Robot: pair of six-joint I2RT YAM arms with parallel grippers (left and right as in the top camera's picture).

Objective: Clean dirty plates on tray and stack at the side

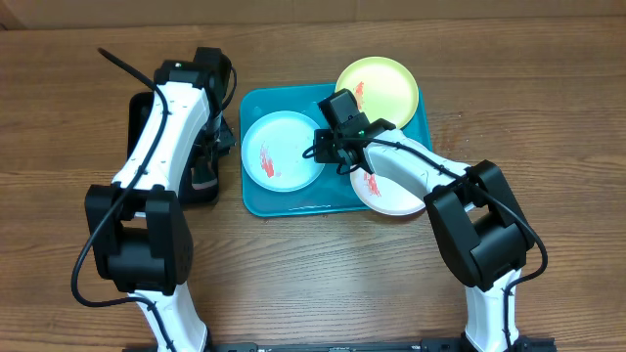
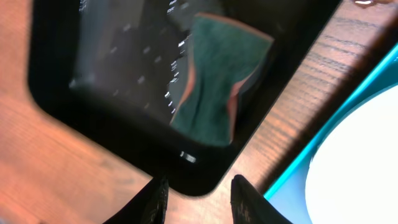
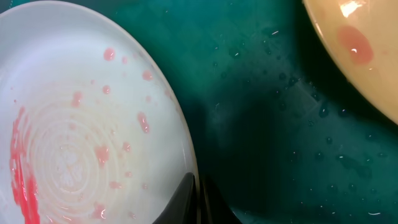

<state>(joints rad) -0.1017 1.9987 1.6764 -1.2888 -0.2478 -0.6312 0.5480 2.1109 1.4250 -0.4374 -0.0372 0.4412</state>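
Note:
The turquoise tray (image 1: 337, 200) holds three plates. A light blue plate (image 1: 284, 150) with red smears lies at its left. A yellow-green plate (image 1: 377, 88) with a red smear leans over the far right corner. A white plate (image 1: 396, 196) with a red streak sits at the near right, partly under my right arm. My right gripper (image 1: 328, 149) (image 3: 198, 180) is shut on the right rim of the light blue plate (image 3: 81, 124), one finger on each side. My left gripper (image 2: 200, 182) hangs open and empty over the black tray.
A smaller black tray (image 1: 147, 108) (image 2: 112, 81) stands left of the turquoise tray (image 2: 323, 137) and holds a green sponge (image 2: 214, 74). My left arm (image 1: 161, 137) stretches over it. Water droplets dot the turquoise tray floor (image 3: 280, 124).

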